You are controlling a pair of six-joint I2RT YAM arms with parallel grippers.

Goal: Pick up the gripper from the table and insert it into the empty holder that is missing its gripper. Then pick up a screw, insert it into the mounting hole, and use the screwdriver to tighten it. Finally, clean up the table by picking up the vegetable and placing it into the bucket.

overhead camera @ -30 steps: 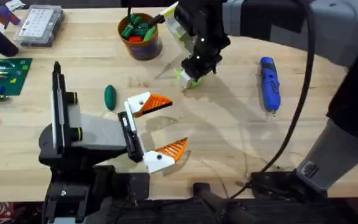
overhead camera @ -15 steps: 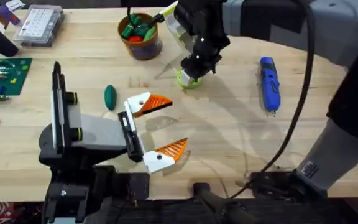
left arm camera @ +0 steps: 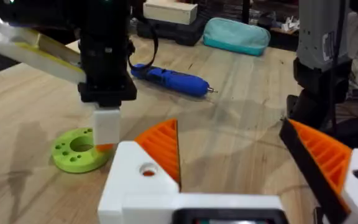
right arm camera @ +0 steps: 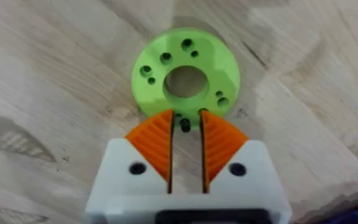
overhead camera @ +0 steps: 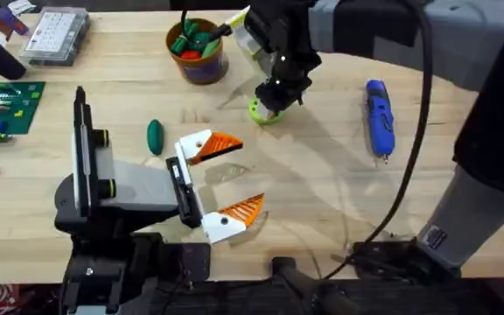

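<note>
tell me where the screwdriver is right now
In the overhead view the screwdriver lies flat on the table's right side, bit toward the arms' bases, right of the lime-green disc under the right gripper.

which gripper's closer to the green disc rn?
Right. The right gripper sits right at the lime-green disc, fingertips at its rim. The left gripper hangs open well short of it, nearer the bases.

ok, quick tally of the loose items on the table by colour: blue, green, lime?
Blue: 1, the screwdriver
Dark green: 1, the vegetable
Lime green: 1, the disc at the right gripper
Total: 3
</note>
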